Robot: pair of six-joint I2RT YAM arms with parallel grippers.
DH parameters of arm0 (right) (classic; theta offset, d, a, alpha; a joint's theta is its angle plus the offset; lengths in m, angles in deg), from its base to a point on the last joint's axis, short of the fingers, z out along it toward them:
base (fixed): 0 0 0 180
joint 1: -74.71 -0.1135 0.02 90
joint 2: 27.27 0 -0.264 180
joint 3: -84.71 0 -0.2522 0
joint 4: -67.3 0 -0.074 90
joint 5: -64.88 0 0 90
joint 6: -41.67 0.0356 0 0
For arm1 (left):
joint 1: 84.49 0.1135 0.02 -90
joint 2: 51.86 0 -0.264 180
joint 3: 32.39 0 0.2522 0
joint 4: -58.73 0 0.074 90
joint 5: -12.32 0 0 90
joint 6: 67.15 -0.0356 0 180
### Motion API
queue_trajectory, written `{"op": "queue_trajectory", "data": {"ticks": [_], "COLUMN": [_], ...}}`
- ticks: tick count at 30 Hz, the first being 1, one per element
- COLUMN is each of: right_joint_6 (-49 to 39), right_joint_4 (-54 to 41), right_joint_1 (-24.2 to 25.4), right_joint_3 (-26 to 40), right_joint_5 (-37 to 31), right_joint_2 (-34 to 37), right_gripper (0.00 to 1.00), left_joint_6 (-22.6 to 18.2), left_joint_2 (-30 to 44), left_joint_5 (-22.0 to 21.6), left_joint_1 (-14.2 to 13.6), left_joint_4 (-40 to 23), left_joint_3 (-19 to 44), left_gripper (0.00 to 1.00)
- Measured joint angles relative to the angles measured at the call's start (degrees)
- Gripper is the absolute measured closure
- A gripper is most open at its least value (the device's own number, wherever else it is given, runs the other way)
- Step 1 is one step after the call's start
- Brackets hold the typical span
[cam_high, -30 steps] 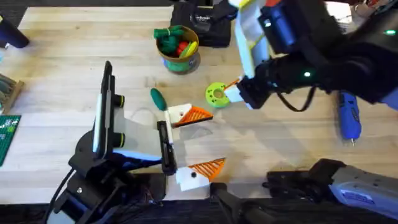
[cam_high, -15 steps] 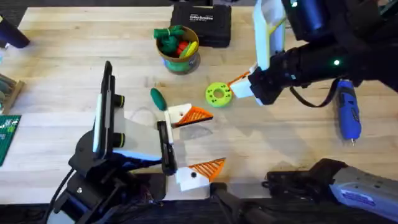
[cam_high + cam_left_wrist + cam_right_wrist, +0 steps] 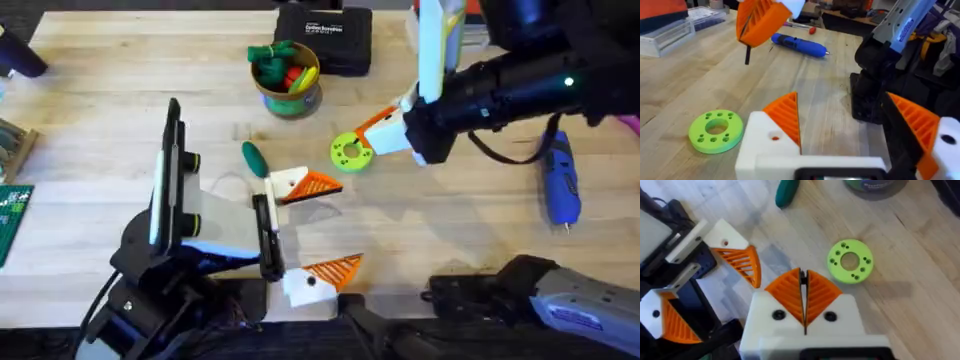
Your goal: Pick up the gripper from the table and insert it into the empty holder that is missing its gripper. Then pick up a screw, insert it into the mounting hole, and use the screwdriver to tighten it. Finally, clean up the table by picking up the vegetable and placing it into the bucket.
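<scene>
the right gripper (image 3: 804,297), pads pinched on a thin dark screw-like bit, could drop it before reaching the open left gripper (image 3: 300,228).

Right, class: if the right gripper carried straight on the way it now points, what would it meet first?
Probably the green disc: the right gripper, shut on a thin black screw, points down-left at it in the overhead view. Its height above the table is unclear.
</scene>
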Motion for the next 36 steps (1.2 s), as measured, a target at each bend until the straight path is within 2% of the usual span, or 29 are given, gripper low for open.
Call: {"op": "queue_trajectory", "data": {"ticks": [10,24,32,36], "right_joint_6": [-1.7,-2.2,-2.1,-2.1], "right_joint_4": [2.7,3.0,3.5,1.4], "right_joint_1": [0.0,-5.1,-5.5,-5.6], "right_joint_3": [0.0,0.1,0.5,3.6], "right_joint_5": [5.5,6.1,6.3,6.3], "right_joint_2": [0.0,3.1,3.3,5.2], "right_gripper": [0.993,0.993,0.993,0.993], "left_joint_6": [0.0,0.0,0.0,0.0], "left_joint_2": [0.0,0.0,0.0,0.0], "left_joint_5": [0.0,0.0,0.0,0.0], "left_joint_1": [0.0,0.0,0.0,0.0], "left_joint_4": [0.0,0.0,0.0,0.0], "left_joint_3": [0.0,0.0,0.0,0.0], "left_gripper": [0.015,0.015,0.015,0.015]}}
